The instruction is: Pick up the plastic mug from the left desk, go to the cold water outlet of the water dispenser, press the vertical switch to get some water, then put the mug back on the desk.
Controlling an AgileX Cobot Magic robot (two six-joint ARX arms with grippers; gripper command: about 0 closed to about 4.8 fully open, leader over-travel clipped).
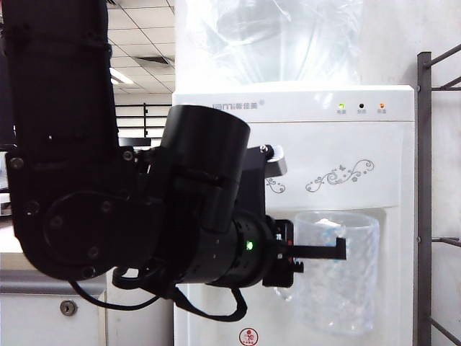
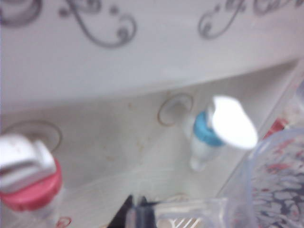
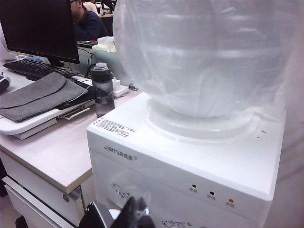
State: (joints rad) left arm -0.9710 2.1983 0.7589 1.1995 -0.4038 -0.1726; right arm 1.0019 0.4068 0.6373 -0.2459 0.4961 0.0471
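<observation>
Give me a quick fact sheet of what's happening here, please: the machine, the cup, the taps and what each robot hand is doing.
Machine: white water dispenser with grey swirl ornaments
Cup: clear plastic mug, held up in the dispenser's recess
Left gripper: shut on the mug, fingers level
Cold tap: cold water outlet, blue collar, close beside the mug's rim
Its lever: vertical switch, white
Hot tap: red-collared tap, off to the side
Right gripper: not in view
Nearby: left desk with a smoky-grey bottle
</observation>
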